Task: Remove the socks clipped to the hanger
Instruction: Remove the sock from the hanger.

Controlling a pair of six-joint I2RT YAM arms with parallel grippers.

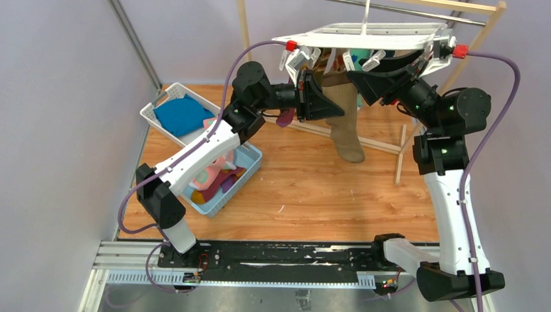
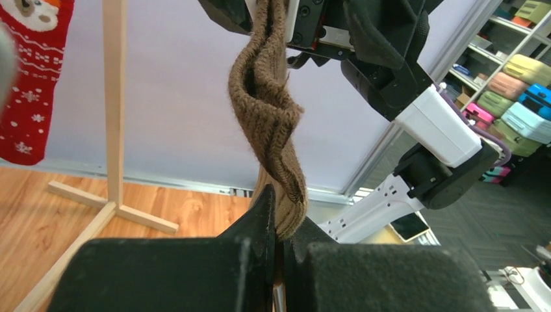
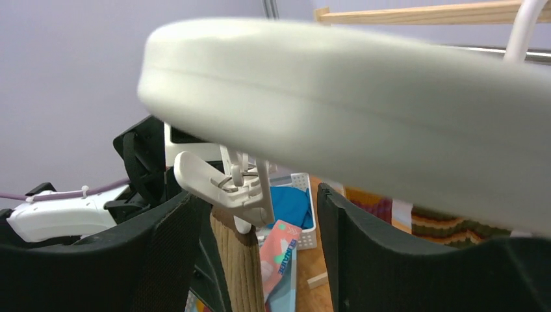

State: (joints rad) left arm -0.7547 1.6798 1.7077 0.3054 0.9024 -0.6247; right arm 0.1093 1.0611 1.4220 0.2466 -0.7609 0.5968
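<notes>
Left wrist view has the left gripper (image 2: 279, 242) shut tight on the leg of a brown sock (image 2: 266, 110), which rises twisted toward its clip. From above, that sock hangs under the near long edge of the hanger (image 1: 364, 31), about midway along it. In the right wrist view the right gripper (image 3: 260, 250) stands with its jaws apart on either side of the white clip (image 3: 224, 185) that bites the sock's cuff, just below the frame.

The likely trouble is timing. If the left arm pulls down before the clip is squeezed open, the hanger would probably tip or swing and the knit would stretch. The right fingers might also close on the cuff or the clip's jaws instead of its levers, leaving it shut. The left grip looks narrow on a twisted sock, so it may slip.
</notes>
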